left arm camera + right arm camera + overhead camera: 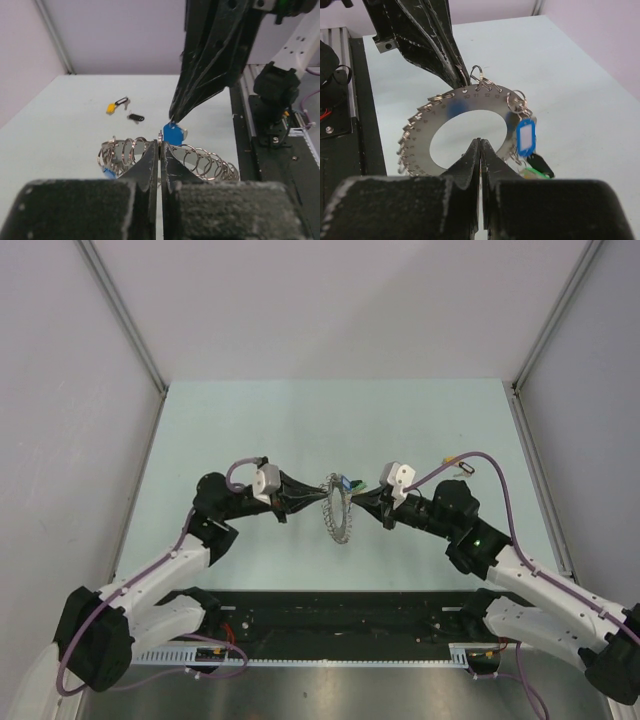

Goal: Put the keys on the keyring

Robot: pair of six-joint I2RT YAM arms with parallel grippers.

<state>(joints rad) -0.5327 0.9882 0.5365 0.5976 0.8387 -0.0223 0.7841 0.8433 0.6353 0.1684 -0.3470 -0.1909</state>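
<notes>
Over the tabletop's point(250, 420) middle, keyring point(338, 508) upright, rim clamped by left gripper point(159, 145). At the opposite rim, right gripper point(480, 142) pressed together; grasp on anything unclear. Toward the right edge, 3 loose keys point(461, 464), one yellow- and two black-tagged, lying flat, nearer the right arm.

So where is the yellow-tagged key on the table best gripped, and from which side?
Grip the yellow tag, coming straight down from above, with the fingers across its narrow sides. It lies flat on the table and looks like the bulkiest part. One black-tagged key lies apart from it.
</notes>
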